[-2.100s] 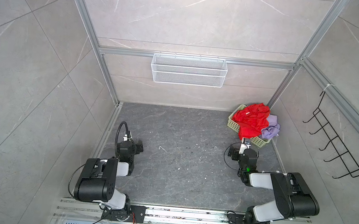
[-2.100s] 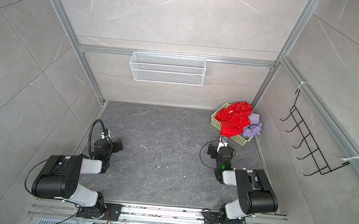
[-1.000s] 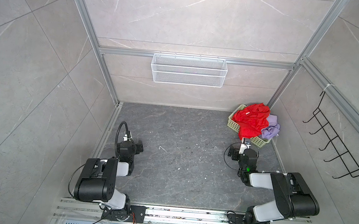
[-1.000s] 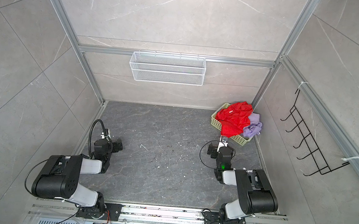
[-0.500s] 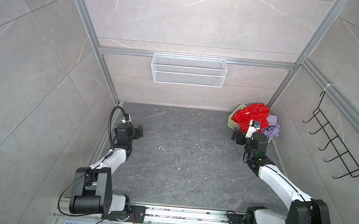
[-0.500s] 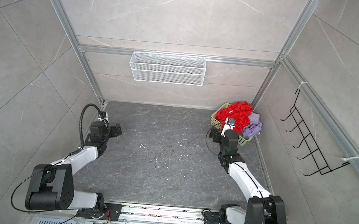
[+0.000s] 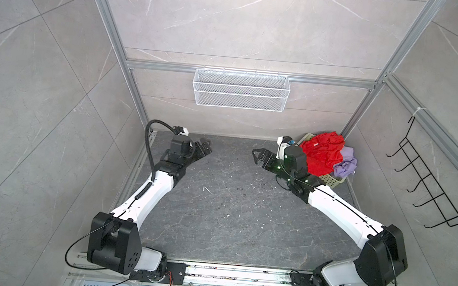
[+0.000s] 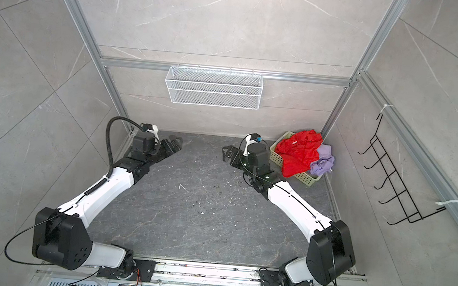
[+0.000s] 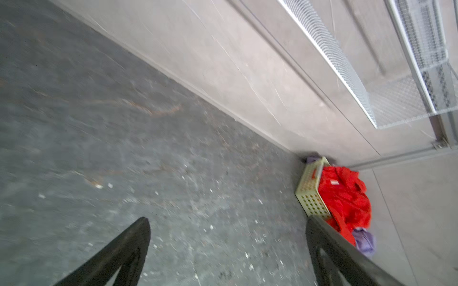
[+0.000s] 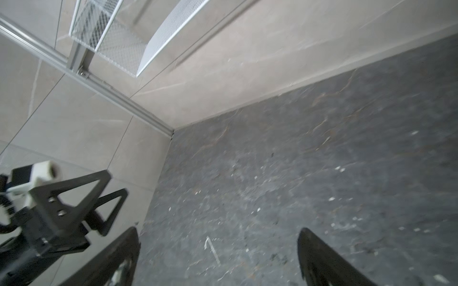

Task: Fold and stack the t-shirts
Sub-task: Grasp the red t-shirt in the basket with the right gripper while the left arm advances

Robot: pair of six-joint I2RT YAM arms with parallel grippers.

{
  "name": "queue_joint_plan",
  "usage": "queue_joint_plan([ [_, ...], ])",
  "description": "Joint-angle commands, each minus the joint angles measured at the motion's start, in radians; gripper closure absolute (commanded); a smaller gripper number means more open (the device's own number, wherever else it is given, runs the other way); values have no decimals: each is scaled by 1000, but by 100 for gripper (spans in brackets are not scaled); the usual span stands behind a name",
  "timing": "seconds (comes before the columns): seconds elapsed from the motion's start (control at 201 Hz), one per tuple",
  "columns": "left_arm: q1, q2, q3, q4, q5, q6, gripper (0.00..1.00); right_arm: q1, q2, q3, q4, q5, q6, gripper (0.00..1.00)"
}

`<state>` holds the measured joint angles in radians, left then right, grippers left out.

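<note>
**Both grippers open and empty, t-shirts heaped in the basket**

The red t-shirt [image 7: 321, 154] lies crumpled in a pale green basket [image 7: 329, 181] at the right of both top views, in the far corner of the dark floor [image 7: 230, 206]. It hangs over the near rim of the basket, and a small white label shows on it. The lilac t-shirt [image 7: 346, 163] lies bunched just right of the red one, touching it, and spills over the right edge of the basket.

The right gripper [image 7: 259, 155] is just left of the basket and points to the left of the frame, away from it. Its jaws are spread wide and hold nothing. The left gripper [image 7: 203, 147] is at the left-centre of the frame, near the back wall, and points to the right. Its jaws are also spread wide and hold nothing. The two grippers face each other and are well apart.

In the left wrist view, only bare floor is seen between the black fingers [image 9: 128, 247], and the basket with both shirts is at the lower right of the frame. In the right wrist view, the fingers [image 10: 322, 260] also frame only floor. A white wire shelf [image 7: 240, 93] hangs on the back wall, at upper centre.
</note>
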<state>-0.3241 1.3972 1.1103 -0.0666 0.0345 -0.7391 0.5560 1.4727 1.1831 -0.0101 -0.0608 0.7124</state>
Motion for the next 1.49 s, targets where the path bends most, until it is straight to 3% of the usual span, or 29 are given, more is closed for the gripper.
queue_joint_plan([
  [0.0,-63,-22,40,-11,-13,-15,0,34,-38,44,-61,78,32,1],
  [0.075,-66,-34,-17,145,35,-31,0,34,-57,14,21,107,50,1],
  [0.149,-63,-22,-40,224,97,-16,0,35,-44,95,-132,173,60,1],
  [0.244,-55,22,34,156,89,30,0,-8,53,264,-474,311,194,1],
  [0.309,-46,78,118,63,109,82,0,-86,141,329,-566,253,136,1],
  [0.393,-44,136,182,19,142,127,0,-163,204,359,-670,312,150,0],
  [0.463,-44,164,185,49,177,154,0,-221,212,326,-645,300,77,1],
  [0.742,-56,355,373,-157,293,364,0,-343,273,228,-640,532,-49,2],
  [1.026,-73,431,414,-163,316,369,0,-416,392,183,-503,570,-88,18],
  [1.225,-74,449,429,-165,316,373,0,-436,451,187,-404,598,-122,22],
  [1.354,-75,463,446,-158,320,372,0,-445,490,247,-456,647,-94,25],
  [1.489,-75,469,450,-152,321,370,0,-447,491,277,-484,677,-106,35],
])
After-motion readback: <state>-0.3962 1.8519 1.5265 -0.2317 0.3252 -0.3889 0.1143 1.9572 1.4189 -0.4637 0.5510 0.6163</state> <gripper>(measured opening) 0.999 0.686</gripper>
